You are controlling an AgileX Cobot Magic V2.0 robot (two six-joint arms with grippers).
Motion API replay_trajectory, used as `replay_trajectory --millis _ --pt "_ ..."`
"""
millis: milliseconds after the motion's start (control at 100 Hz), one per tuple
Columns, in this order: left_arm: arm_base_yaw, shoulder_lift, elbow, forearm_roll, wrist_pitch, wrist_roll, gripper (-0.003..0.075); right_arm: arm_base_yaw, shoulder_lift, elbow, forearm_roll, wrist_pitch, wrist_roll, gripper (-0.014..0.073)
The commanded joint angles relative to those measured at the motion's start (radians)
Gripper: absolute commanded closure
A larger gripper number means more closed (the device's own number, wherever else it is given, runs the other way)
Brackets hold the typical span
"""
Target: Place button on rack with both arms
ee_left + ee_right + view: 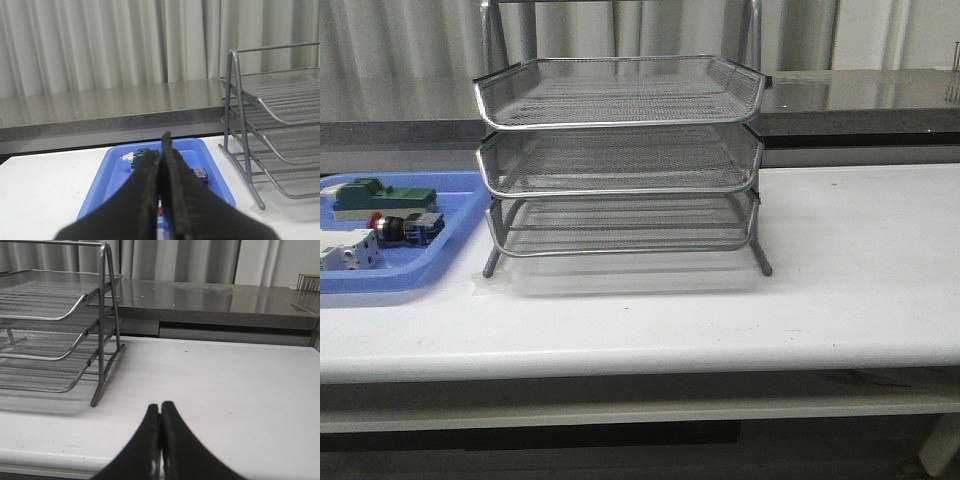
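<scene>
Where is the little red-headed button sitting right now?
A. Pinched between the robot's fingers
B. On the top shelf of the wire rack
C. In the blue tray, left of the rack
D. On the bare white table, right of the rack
C. The front view shows the button lying in the blue tray beside a green block, while the rack shelves hold nothing.

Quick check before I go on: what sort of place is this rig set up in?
Probably a lab or test room, not a home: a plain white table, a grey stone-like counter behind it, pale curtains along the wall, and staged props, a wire rack and blue tray.
</scene>
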Motion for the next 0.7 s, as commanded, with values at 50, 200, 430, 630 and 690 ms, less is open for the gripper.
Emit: replay_trajectory --millis 50,200,430,630,690 --pt "0.001 -0.032 0.033 -0.001 -0.072 -0.009 0.0741 0.002 -0.019 0.003 0.0 -0.081 -0.005 0.065" --pt "0.001 -0.032 0.033 -0.001 -0.072 -0.009 0.0741 0.002 -0.019 0.003 0.0 -0.081 -0.005 0.065" --pt "0.001 -0.032 0.033 -0.001 -0.072 -0.009 0.0741 0.002 -0.019 0.003 0.0 -0.081 -0.005 0.065" --pt "0.001 -0.032 0.033 -0.001 -0.072 -0.009 0.0741 0.002 -0.019 0.003 0.0 -0.083 -0.005 0.065" --pt "0.001 -0.032 0.033 -0.001 -0.072 -0.009 0.0741 0.002 -0.019 0.002 0.0 -0.12 -0.005 0.065"
